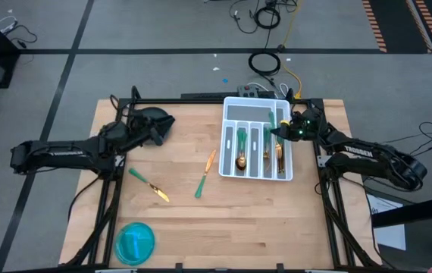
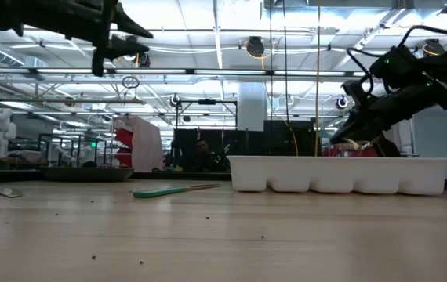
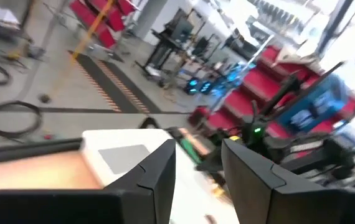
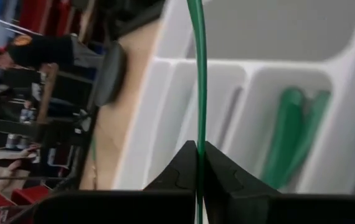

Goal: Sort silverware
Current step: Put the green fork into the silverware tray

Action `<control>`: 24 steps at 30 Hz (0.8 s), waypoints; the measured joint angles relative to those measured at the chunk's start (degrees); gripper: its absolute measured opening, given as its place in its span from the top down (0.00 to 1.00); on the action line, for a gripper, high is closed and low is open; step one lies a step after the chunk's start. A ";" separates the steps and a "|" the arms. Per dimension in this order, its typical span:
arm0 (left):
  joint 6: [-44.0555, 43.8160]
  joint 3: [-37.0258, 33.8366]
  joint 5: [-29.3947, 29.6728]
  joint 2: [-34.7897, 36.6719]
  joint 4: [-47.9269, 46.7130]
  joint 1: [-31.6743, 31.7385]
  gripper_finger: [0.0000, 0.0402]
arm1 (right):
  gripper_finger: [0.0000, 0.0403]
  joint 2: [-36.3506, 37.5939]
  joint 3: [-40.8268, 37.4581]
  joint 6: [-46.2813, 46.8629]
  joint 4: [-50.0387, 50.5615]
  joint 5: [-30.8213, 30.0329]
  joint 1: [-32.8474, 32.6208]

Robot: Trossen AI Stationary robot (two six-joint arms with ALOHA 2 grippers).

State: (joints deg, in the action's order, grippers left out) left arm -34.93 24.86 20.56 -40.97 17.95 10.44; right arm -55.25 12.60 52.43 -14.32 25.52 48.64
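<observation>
The white tray (image 1: 258,140) stands on the table's far right and holds several green-handled, gold-headed pieces (image 1: 241,148). My right gripper (image 1: 286,129) hovers over the tray's right compartments, shut on one green-handled piece (image 4: 197,74); its head is hidden. Two pieces lie flat on the wood: a knife (image 1: 149,184) and a gold-ended, green-handled piece (image 1: 201,186). My left gripper (image 1: 159,121) is open and raised above the table's far left, touching nothing. My right gripper pinches the slim green handle (image 4: 198,134) between its two fingers (image 4: 184,168), which lie across it. The handle runs forward out of the fingers over the tray compartments (image 4: 227,93). The piece is lifted clear of the tray; the fingers have it by the handle.
A blue round bowl (image 1: 135,243) sits at the table's near left corner. Cables and a small box (image 1: 255,91) lie just beyond the tray's far edge. Bare wood stretches across the table's middle and near side (image 1: 261,220).
</observation>
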 joint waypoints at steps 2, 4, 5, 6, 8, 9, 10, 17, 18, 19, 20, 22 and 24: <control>-1.61 0.02 -1.25 -2.47 3.88 0.00 0.66 | 1.00 1.85 0.60 0.41 0.13 0.04 0.00; -3.30 0.09 -2.12 -5.55 6.87 -0.02 0.66 | 1.00 3.72 1.82 0.54 1.06 0.15 0.00; -4.28 0.09 -2.21 -7.21 7.66 -0.02 0.66 | 1.00 4.61 2.63 0.49 1.86 0.19 0.00; -5.62 0.09 -2.24 -9.04 8.16 -0.02 0.66 | 1.00 5.39 3.61 0.33 2.98 0.21 -0.02; -8.85 0.09 -2.27 -12.96 8.55 -0.02 0.66 | 1.00 6.84 5.79 -0.54 5.48 0.22 -0.14; -10.69 0.09 -2.28 -15.12 8.72 -0.02 0.66 | 1.00 7.38 7.02 -1.11 6.58 0.13 -0.38; -12.66 0.09 -2.30 -17.49 8.74 -0.02 0.66 | 1.00 7.78 8.22 -1.68 7.18 -0.07 -0.79; -25.06 2.63 -3.67 -34.84 8.82 -0.04 0.66 | 1.00 8.34 16.03 -4.80 9.70 -0.18 -3.83; -25.90 3.88 -4.80 -37.16 8.79 -0.17 0.66 | 1.00 8.34 16.85 -5.04 9.83 -0.20 -4.20; -26.12 5.37 -5.94 -39.44 8.79 -0.40 0.66 | 1.00 8.34 17.48 -5.10 9.84 -0.22 -4.56; -26.08 7.00 -7.20 -41.42 8.75 -0.61 0.66 | 1.00 8.34 18.14 -5.12 9.95 -0.26 -4.89; -25.77 11.15 -9.19 -45.17 6.54 -0.93 0.66 | 1.00 8.34 19.14 -5.34 9.90 -0.28 -5.47; -24.54 15.44 -10.58 -48.51 2.05 -0.91 0.66 | 1.00 8.34 19.80 -5.35 9.84 -0.33 -6.08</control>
State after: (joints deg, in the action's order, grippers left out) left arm -59.47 40.30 9.99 -89.48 20.01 9.53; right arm -46.92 32.40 47.08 -4.48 25.19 42.56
